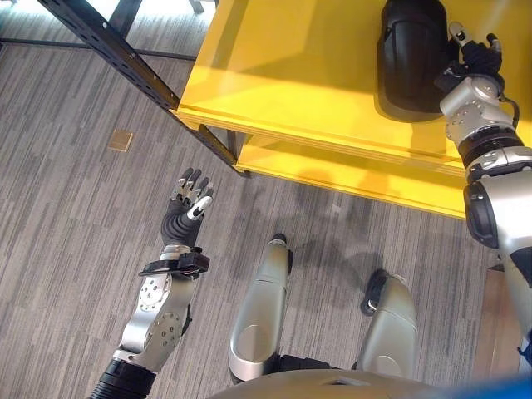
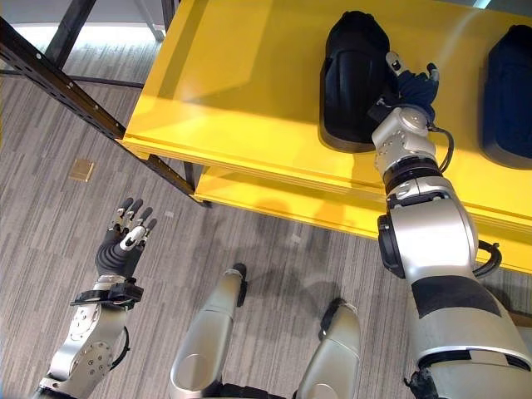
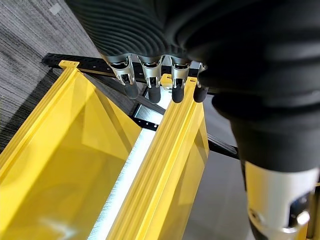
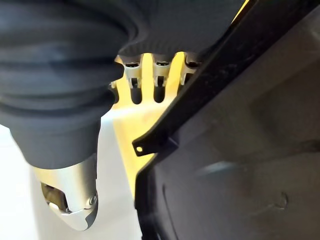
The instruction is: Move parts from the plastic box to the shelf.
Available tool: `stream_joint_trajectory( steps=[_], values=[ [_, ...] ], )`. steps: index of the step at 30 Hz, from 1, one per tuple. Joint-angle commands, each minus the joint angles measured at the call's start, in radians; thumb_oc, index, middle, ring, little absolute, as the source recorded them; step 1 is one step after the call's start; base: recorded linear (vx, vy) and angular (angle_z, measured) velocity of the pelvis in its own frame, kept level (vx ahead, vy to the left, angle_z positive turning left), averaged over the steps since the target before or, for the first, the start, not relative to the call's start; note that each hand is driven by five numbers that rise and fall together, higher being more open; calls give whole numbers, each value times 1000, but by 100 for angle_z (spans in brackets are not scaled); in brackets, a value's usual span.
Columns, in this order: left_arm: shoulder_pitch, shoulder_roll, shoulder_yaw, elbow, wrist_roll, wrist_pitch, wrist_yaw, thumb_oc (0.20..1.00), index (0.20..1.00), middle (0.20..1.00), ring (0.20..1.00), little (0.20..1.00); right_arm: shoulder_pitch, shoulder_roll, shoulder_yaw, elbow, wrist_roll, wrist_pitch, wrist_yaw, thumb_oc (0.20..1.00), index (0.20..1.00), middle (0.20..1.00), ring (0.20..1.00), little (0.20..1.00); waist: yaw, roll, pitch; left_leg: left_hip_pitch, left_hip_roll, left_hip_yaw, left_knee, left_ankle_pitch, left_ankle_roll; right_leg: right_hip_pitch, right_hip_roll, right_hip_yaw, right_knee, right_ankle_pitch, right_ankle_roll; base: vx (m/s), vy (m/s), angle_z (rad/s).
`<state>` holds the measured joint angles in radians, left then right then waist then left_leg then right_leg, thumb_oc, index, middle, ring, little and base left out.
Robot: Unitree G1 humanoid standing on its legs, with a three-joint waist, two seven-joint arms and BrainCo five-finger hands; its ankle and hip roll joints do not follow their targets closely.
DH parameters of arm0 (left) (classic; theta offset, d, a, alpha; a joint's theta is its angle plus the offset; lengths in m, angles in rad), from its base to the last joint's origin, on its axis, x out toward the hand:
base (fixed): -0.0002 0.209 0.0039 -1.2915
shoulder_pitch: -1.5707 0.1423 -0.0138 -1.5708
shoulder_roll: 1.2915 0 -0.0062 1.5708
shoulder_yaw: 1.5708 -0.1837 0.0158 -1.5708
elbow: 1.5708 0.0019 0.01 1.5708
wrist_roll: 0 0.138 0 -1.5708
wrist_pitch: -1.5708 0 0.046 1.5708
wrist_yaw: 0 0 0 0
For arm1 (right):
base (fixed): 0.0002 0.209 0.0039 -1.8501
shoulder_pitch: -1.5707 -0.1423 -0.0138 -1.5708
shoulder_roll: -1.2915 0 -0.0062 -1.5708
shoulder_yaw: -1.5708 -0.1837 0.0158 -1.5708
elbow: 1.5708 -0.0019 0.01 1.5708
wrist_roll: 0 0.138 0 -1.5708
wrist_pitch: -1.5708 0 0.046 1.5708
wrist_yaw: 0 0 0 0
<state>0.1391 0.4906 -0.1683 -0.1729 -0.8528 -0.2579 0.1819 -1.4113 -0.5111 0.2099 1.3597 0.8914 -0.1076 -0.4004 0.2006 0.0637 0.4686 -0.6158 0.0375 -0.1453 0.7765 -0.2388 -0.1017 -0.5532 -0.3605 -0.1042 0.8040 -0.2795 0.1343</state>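
Moulded black plastic part [image 2: 353, 79], glossy and rounded, lay on the smooth yellow shelf [image 2: 241, 91]. Right hand [image 2: 413, 87] sat beside it with fingers straight. Left hand [image 1: 188, 208] hung relaxed, spread, over grey striped carpet [image 1: 66, 216]. Second dark part [image 2: 509, 83] lay nearby.

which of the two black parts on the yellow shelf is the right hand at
The black part toward the robot's left; the right hand sits at its edge. The other black part lies apart, at the view's right edge.
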Motion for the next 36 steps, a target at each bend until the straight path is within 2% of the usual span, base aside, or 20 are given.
stream_joint_trajectory(
  steps=[1,10,17,22,23,28,29,31,32,33,34,35,36],
  values=[
    [-18,45,15,-41,0,-55,12,1000,1000,1000,1000,1000,2,19,-25,-41,34,-40,-1,1000,1000,1000,1000,1000,18,20,24,-5,16,-13,18,-98,75,77,38,-8,30,-128,-75,0,0,0],
    [-20,45,17,-40,-4,-57,17,1000,1000,1000,1000,1000,-28,-9,-2,-46,5,-40,-10,1000,1000,1000,1000,1000,22,17,29,-8,12,-13,23,-100,76,78,35,-9,31,-129,-76,0,0,0],
    [-37,51,13,-37,-17,-58,14,1000,1000,1000,1000,1000,-99,-49,23,-89,100,-86,1,1000,1000,1000,1000,1000,7,-3,14,8,23,-9,13,-101,73,86,39,-4,19,-126,-77,0,0,0],
    [-46,57,21,-37,-22,-64,14,1000,1000,1000,1000,1000,-143,-74,114,-147,6,-77,-14,1000,1000,1000,1000,1000,-8,-19,6,22,31,-7,1,-98,69,100,43,-2,5,-119,-74,7,14,-7],
    [-46,58,28,-41,-24,-68,15,1000,1000,1000,1000,1000,-149,-99,174,-208,-75,-75,-19,1000,1000,1000,1000,1000,-20,-31,4,27,35,-3,-1,-97,67,103,45,-1,0,-115,-74,1,14,-3],
    [-41,46,46,-44,-24,-67,14,1000,1000,1000,1000,1000,-89,-140,207,-412,-132,-104,-22,1000,1000,1000,1000,1000,-52,-46,7,32,45,6,1,-98,63,98,52,8,2,-111,-76,-4,19,-9],
    [-36,35,57,-44,-24,-63,18,1000,1000,1000,1000,1000,-6,-161,210,-588,-182,-114,-18,1000,1000,1000,1000,1000,-69,-53,14,38,50,12,-3,-96,61,96,56,15,-3,-108,-78,-11,22,-15],
    [-26,32,76,-45,-16,-57,21,1000,1000,1000,1000,1000,82,-219,231,-787,-236,-96,17,1000,1000,1000,1000,1000,-87,-63,21,38,56,20,-3,-93,61,91,59,22,-4,-104,-81,-15,20,-15],
    [-25,26,85,-49,-11,-53,21,1000,1000,1000,1000,1000,135,-252,218,-890,-271,-97,7,1000,1000,1000,1000,1000,-98,-66,24,36,59,22,-1,-93,61,85,61,25,-2,-105,-81,-95,32,-12],
    [-15,8,95,-51,-6,-42,26,1000,1000,1000,1000,1000,260,-270,159,-1038,-304,-100,21,1000,1000,1000,1000,1000,-114,-67,32,24,59,27,-6,-67,67,73,58,23,-8,-82,-88,-88,32,-18],
    [-4,-1,105,-53,7,-30,32,1000,1000,1000,1000,1000,386,-292,104,-1180,-362,-87,49,1000,1000,1000,1000,1000,-127,-70,36,22,60,31,-2,-69,68,71,58,25,-6,-83,-89,2,6,-21],
    [5,-8,112,-59,14,-18,29,1000,1000,1000,1000,1000,526,-328,28,-1310,-403,-78,79,1000,1000,1000,1000,1000,-136,-75,32,31,62,28,4,-95,65,78,60,28,2,-108,-85,93,-33,-19],
    [12,-22,123,-61,21,-15,32,1000,1000,1000,1000,1000,623,-334,-26,-1382,-413,-89,103,1000,1000,1000,1000,1000,-149,-74,41,31,63,29,10,-99,66,78,59,26,7,-110,-84,93,-50,-7]
  ],
)
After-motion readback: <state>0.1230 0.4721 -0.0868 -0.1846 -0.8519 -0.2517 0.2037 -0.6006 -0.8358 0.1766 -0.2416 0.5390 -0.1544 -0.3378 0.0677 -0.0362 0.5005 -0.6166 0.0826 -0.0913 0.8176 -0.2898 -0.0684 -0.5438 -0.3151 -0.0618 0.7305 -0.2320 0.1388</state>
